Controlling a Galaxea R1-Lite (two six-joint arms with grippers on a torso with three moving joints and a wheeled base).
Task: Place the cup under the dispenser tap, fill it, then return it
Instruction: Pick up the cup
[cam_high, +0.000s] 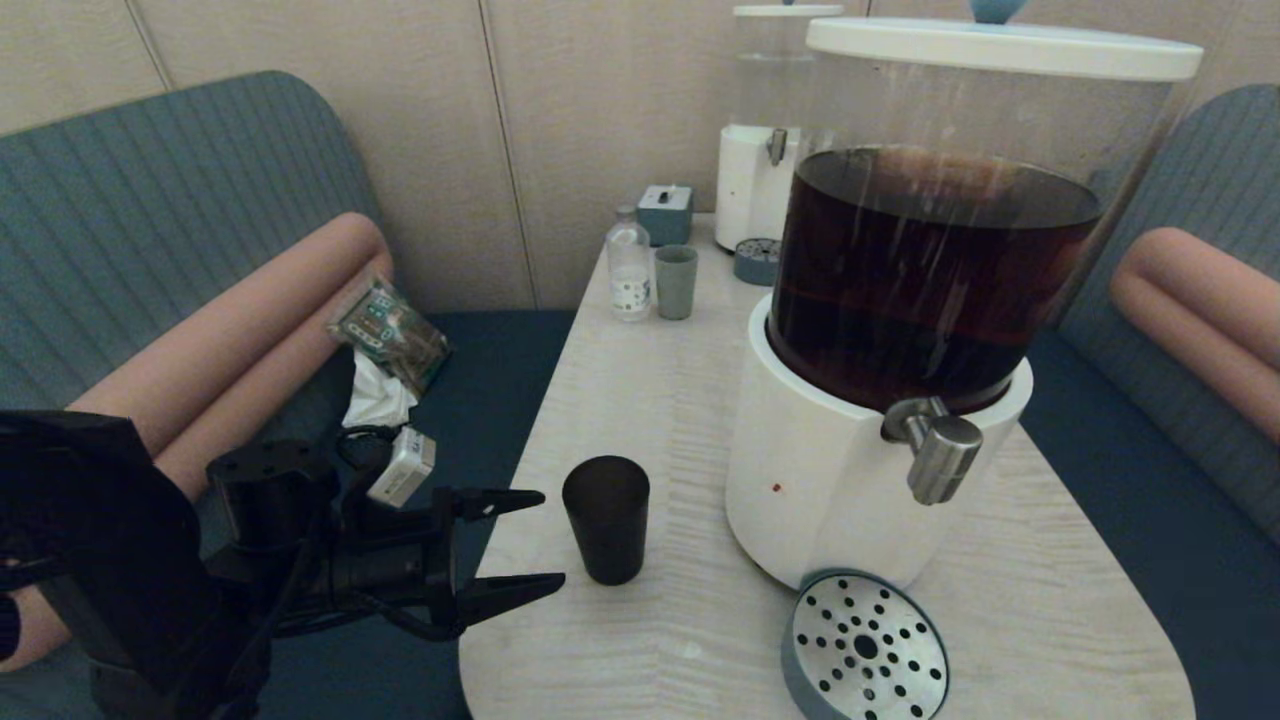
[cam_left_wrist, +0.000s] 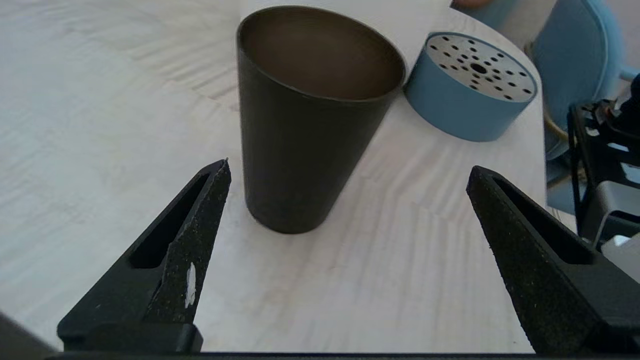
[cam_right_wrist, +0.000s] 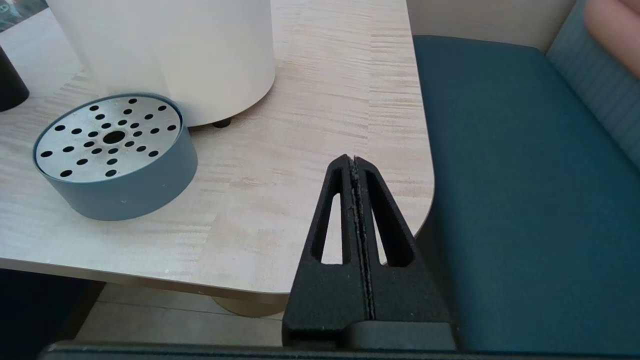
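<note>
Right now I've got the left gripper (cam_high: 550, 540) at the counter's (cam_high: 640, 400) near-left edge, fingers spread wide and empty, with the cup (cam_high: 606, 518) standing upright just to their right, well left of the dispenser tap (cam_high: 940, 455).

Soft, even light; perhaps faint blur

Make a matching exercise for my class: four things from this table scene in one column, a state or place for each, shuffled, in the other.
1. cup
2. left pincer
3. right pincer
4. drip tray

a. shut, at the table's corner
b. open, beside the cup
c. standing empty on the table
d. in front of the white-based dispenser

Pairs: 1-c, 2-b, 3-a, 4-d
</note>
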